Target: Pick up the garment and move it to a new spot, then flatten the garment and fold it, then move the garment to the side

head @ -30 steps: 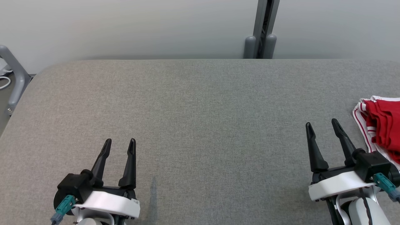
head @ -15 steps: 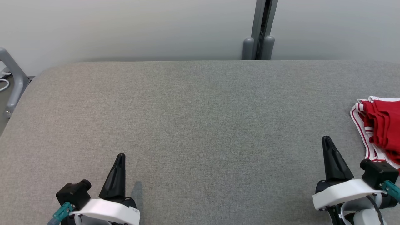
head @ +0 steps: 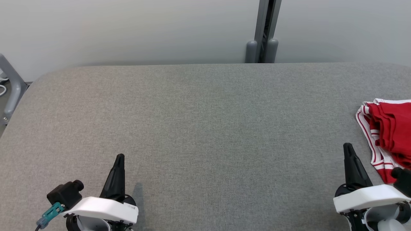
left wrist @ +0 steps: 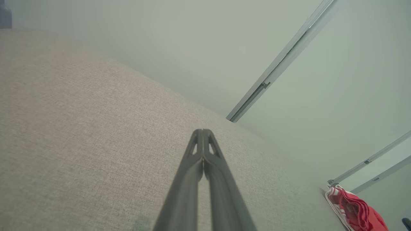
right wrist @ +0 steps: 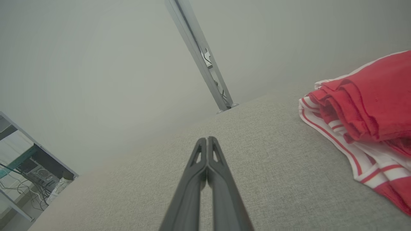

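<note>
A folded red garment (head: 390, 128) with white striped trim lies at the right edge of the grey padded table (head: 205, 122); it also appears as the garment (right wrist: 366, 115) in the right wrist view and as the garment (left wrist: 353, 210) far off in the left wrist view. My right gripper (head: 347, 148) sits near the table's front, just left of the garment and apart from it, shut with nothing between its fingers (right wrist: 207, 142). My left gripper (head: 120, 158) rests at the front left, shut and holding nothing, its fingertips (left wrist: 203, 133) pressed together.
A grey upright post (head: 263, 32) stands behind the table against the pale wall. A grey metal frame (head: 11, 86) stands off the table's left edge. In the right wrist view, a shelf with cables (right wrist: 29, 173) shows at the far left.
Both grippers went from open to shut and sank a little. The camera shifted slightly, so the garment and post sit a little further left.
</note>
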Available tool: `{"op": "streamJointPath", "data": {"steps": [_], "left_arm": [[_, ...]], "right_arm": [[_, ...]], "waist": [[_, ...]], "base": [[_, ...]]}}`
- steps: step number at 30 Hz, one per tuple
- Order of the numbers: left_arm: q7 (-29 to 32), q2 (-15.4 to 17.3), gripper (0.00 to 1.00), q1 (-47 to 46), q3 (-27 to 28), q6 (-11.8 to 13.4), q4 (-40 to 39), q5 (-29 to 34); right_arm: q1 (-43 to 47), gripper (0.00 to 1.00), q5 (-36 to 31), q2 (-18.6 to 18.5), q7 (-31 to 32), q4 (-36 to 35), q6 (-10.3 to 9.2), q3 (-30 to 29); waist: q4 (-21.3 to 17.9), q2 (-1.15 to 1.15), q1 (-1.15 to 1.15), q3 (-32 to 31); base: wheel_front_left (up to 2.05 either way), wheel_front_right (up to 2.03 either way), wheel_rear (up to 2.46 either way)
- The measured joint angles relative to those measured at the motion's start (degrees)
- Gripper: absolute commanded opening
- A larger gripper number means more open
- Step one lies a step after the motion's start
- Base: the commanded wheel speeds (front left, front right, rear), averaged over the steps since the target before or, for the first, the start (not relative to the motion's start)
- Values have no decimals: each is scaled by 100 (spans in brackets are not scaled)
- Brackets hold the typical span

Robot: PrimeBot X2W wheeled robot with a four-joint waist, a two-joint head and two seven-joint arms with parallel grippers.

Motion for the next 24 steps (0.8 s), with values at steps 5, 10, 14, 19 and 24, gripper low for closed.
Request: {"op": "streamJointPath", "data": {"steps": [5, 10, 14, 19, 24], "left_arm": [[101, 2, 0, -45, 21, -7, 49, -400], [193, 4, 0, -117, 41, -20, 77, -779], [263, 7, 0, -163, 52, -26, 98, -1074], [367, 10, 0, -224, 66, -52, 124, -1423], [446, 14, 0, -260, 79, -56, 160, -1753]], "right_arm": [[44, 0, 468, -1, 109, -30, -1, -101], [53, 0, 907, -2, 223, -60, 0, -167], [79, 0, 1237, -4, 309, -86, -1, -242], [118, 0, 1638, -5, 401, -119, -1, -314], [151, 0, 2012, -8, 505, -162, -1, -380]], "waist": [[-24, 0, 0, -17], [-48, 0, 0, -33], [-67, 0, 0, -46], [-91, 0, 0, -63], [-115, 0, 0, -79]], "base": [[0, 0, 0], [0, 0, 0], [0, 0, 0], [0, 0, 0], [0, 0, 0]]}}
